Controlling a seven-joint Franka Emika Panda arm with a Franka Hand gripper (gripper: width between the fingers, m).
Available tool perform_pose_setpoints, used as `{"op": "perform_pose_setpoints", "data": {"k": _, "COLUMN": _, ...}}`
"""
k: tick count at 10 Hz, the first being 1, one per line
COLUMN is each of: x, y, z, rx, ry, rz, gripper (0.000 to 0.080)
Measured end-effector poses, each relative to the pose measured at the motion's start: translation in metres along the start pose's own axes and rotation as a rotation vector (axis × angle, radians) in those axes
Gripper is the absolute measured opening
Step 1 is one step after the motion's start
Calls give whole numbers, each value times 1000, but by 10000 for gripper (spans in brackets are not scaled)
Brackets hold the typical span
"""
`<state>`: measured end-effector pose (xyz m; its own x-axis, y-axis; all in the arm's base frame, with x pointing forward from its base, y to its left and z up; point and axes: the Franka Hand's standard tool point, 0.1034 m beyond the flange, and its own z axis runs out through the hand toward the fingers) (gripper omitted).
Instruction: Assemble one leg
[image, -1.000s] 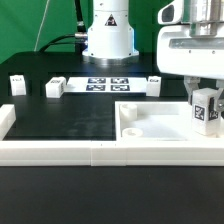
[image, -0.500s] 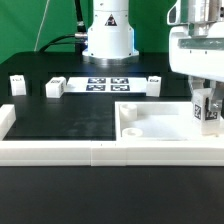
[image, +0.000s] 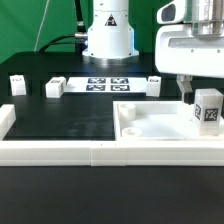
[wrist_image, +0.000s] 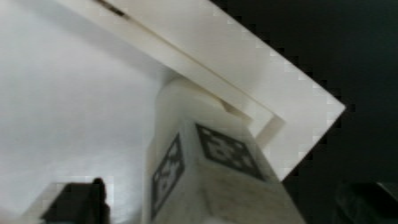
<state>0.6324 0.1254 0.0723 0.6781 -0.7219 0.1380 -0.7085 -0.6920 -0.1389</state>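
My gripper (image: 203, 100) is open around the leg (image: 208, 108), a small white block with a black-and-white tag on its near face. The leg is upright over the right end of the large white panel (image: 155, 126). I cannot tell whether the leg touches the panel. In the wrist view the leg (wrist_image: 205, 160) is in the space between my dark fingers (wrist_image: 80, 200), with tags on two faces and the white panel (wrist_image: 80, 90) behind it.
Three more small white legs stand on the black table: two on the exterior view's left (image: 17, 84) (image: 54, 87) and one right of the middle (image: 153, 82). The marker board (image: 108, 84) lies before the robot base (image: 108, 35). A low white wall (image: 90, 151) runs along the front.
The gripper shifted a little to the exterior view's right, then back, and has let go of the leg. The leg's tagged face now looks more squarely at the exterior camera.
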Motion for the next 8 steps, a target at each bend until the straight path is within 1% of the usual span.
{"op": "perform_pose_setpoints", "data": {"k": 1, "x": 0, "y": -1, "z": 0, "rx": 0, "ry": 2, "rz": -91, "gripper": 646}}
{"op": "perform_pose_setpoints", "data": {"k": 2, "x": 1, "y": -1, "z": -1, "rx": -4, "ry": 8, "rz": -262, "gripper": 649}}
{"op": "perform_pose_setpoints", "data": {"k": 3, "x": 1, "y": -2, "z": -1, "rx": -9, "ry": 15, "rz": -415, "gripper": 649}}
{"op": "perform_pose_setpoints", "data": {"k": 6, "x": 3, "y": -4, "z": -4, "rx": -27, "ry": 30, "rz": -746, "gripper": 649}}
{"op": "perform_pose_setpoints", "data": {"k": 7, "x": 4, "y": -4, "z": -4, "rx": -32, "ry": 32, "rz": -841, "gripper": 649}}
{"op": "perform_pose_setpoints", "data": {"k": 8, "x": 5, "y": -3, "z": -4, "rx": -33, "ry": 30, "rz": -870, "gripper": 649}}
